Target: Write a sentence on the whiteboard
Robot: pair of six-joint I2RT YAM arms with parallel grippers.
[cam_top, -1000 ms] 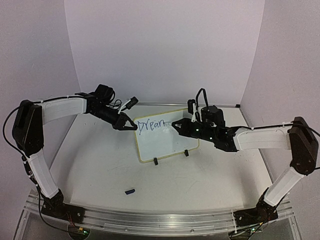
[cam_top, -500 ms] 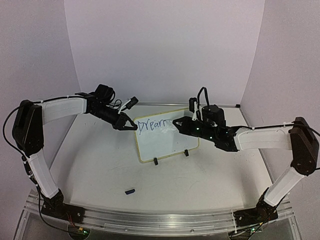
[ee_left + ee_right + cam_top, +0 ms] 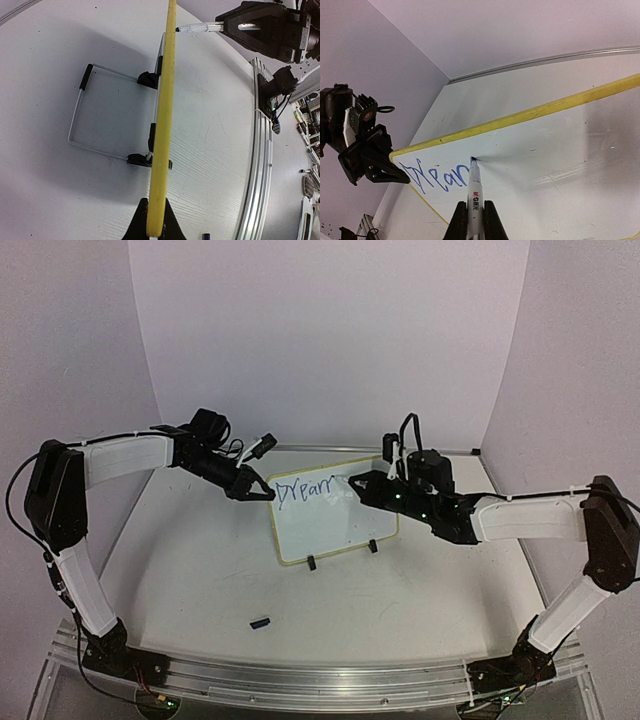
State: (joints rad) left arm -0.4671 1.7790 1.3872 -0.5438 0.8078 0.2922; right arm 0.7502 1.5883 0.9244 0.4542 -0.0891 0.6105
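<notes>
Right wrist view: whiteboard [image 3: 555, 145] bears blue script [image 3: 440, 176] reading "Drean".
The right gripper [image 3: 474, 209] clamps a marker [image 3: 474, 187], tip on the whiteboard; the left gripper [image 3: 262, 492] pinches its corner.

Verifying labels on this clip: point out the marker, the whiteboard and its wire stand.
marker [image 3: 474, 189], right wrist view, white barrel.
whiteboard [image 3: 335, 525], top view, blank white face.
wire stand [image 3: 86, 77], left wrist view, black sleeve at one corner.

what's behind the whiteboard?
In the left wrist view, a bent wire stand lies on the table behind the whiteboard, joined to it at two black clips. From above, the board covers the stand.
</notes>
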